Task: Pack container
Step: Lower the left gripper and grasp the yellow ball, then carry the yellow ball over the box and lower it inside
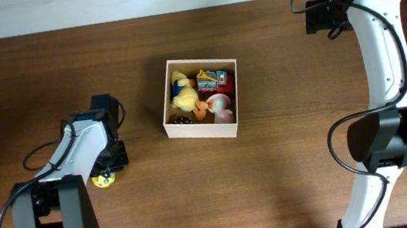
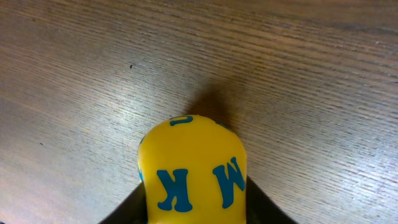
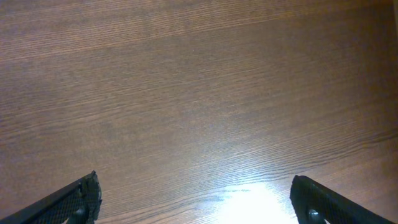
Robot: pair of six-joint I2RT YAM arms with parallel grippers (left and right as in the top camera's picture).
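Closest in, in the left wrist view, the left gripper (image 2: 193, 214) is clamped on a yellow toy (image 2: 191, 168) printed with blue letters. Its dark fingers (image 2: 127, 213) press against both flanks, and the toy's rounded top points out over the wooden table (image 2: 298, 74). From overhead the toy sits low under the wrist, at or just above the tabletop, well to the left of the container (image 1: 200, 130). The step in hand looks like carrying this piece to the box, so the hold matters first: the smooth rounded body could slip, and a straight lift before any sideways travel would show whether it stays seated. The box stands mid-table, open-topped and already crowded. A yellow plush (image 1: 183, 95) fills its left side and a red toy (image 1: 223, 86) lies toward the right, with smaller pieces between them. Little bare floor shows, so the approach should clear the near wall from above, and the release should come low over whatever gap is left, not from a height. Farthest off, the right gripper (image 3: 196, 190) hangs with its fingers spread wide over bare wood at the table's far right corner. It holds nothing and is out of the carry path.
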